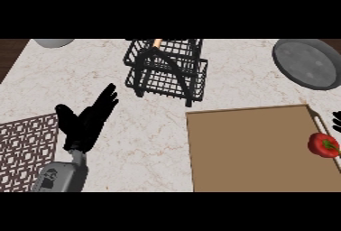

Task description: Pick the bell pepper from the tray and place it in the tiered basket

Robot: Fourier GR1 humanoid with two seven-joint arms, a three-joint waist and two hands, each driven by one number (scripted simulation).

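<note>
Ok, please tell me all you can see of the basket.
The basket is black wire mesh with two box-shaped tiers, one higher and behind, on a black frame. It stands upright on the pale counter, near the far edge. A small orange thing shows at its top. No hand touches it.

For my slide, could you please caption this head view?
Bell pepper at tray edge, tiered basket beyond, left hand open.
</note>
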